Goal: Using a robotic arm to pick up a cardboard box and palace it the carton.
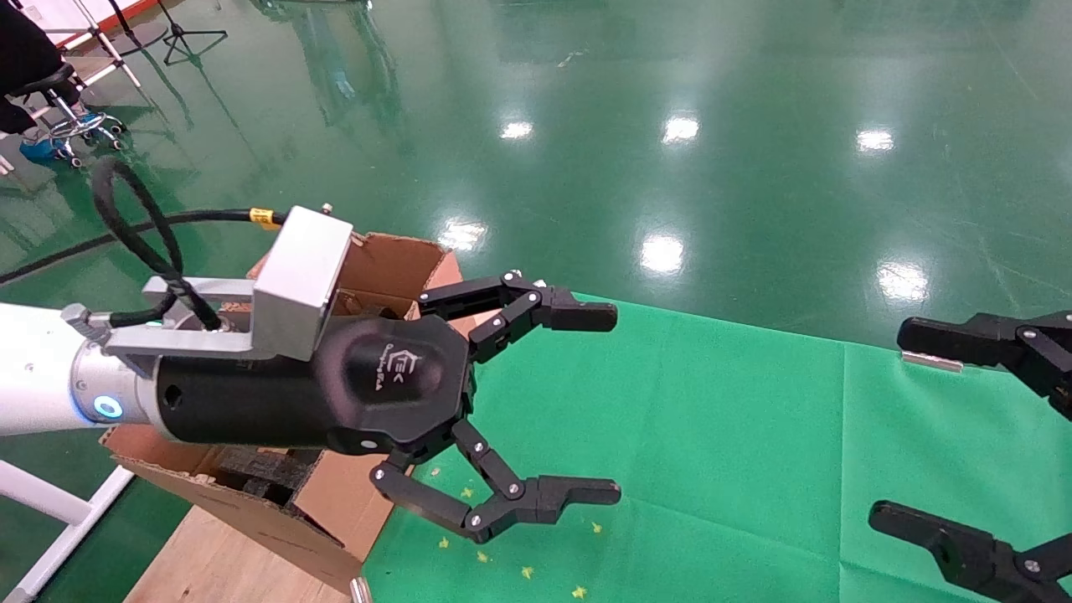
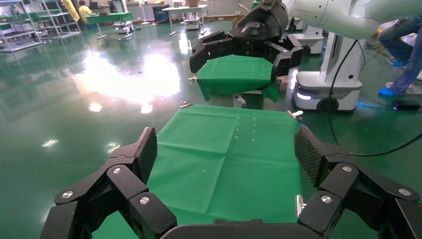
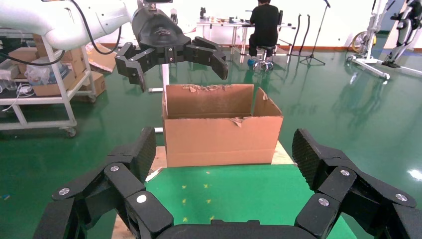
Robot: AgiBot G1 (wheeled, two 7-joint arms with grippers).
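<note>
My left robotic arm (image 1: 42, 368) reaches in from the left. Its gripper (image 1: 617, 404) is open and empty, hovering over the green cloth just right of the carton (image 1: 394, 260). In the left wrist view the same gripper (image 2: 225, 144) has only bare cloth between its pads. The carton (image 3: 221, 139) is a large brown box with torn flaps and black foam (image 1: 260, 473) inside. From the right wrist view the left gripper (image 3: 181, 77) hangs above the carton. My right gripper (image 1: 886, 423) is open and empty at the right edge. The cardboard box is not in view.
A green cloth (image 1: 712, 435) with small yellow marks (image 1: 528, 572) covers the table. The carton stands on a wooden board (image 1: 209, 569) at the table's left end. A metal clip (image 1: 930, 360) holds the cloth's far edge. A person (image 3: 263, 25) sits far behind the carton.
</note>
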